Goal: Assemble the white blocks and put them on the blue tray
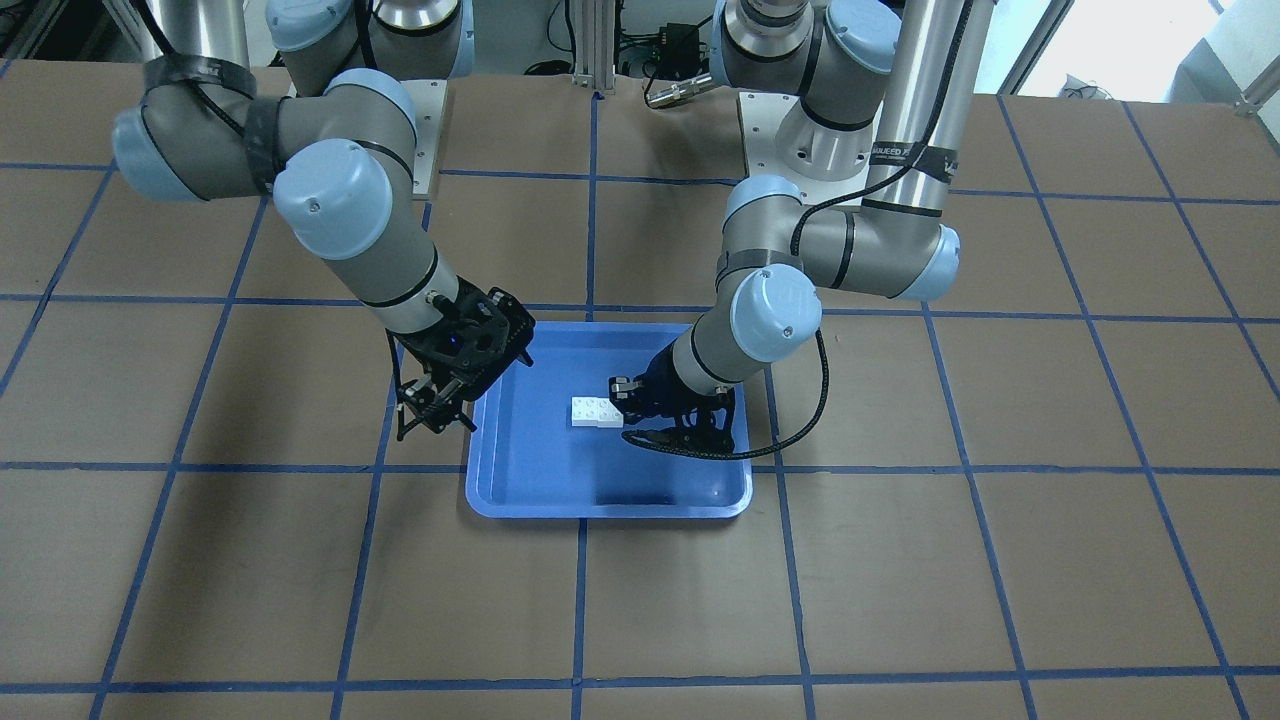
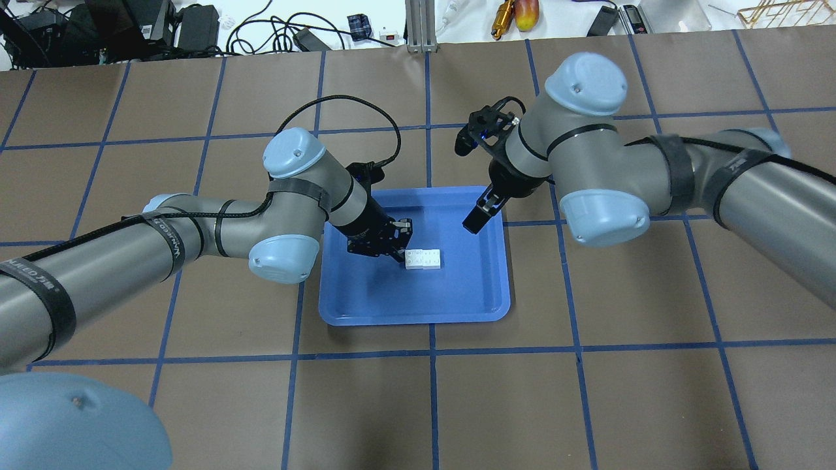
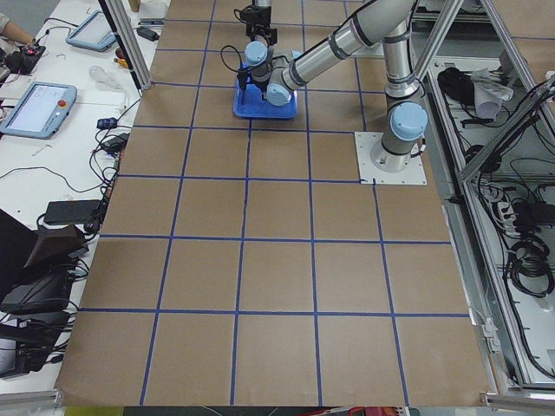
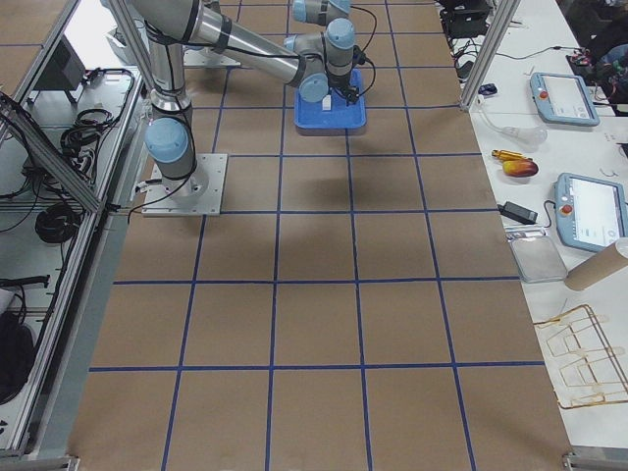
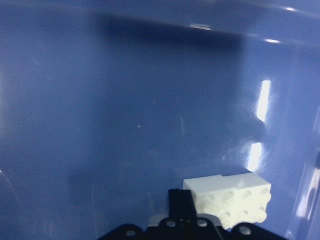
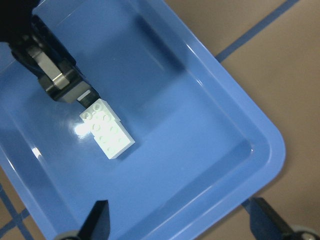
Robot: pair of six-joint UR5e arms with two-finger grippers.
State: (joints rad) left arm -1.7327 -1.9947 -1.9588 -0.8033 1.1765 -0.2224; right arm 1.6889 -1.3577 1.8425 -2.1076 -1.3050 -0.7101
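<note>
As blocks lie joined in tray, withdrawal likely remains; left pincer grip unclear, right pincer spread, empty.

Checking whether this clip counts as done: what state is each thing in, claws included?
white blocks: appear joined, lying studs-up on the tray floor.
blue tray: upright, holding only the blocks.
left claw: low in the tray, one finger against the blocks' end; grip unclear.
right claw: open, empty, clear of the blocks.
</note>
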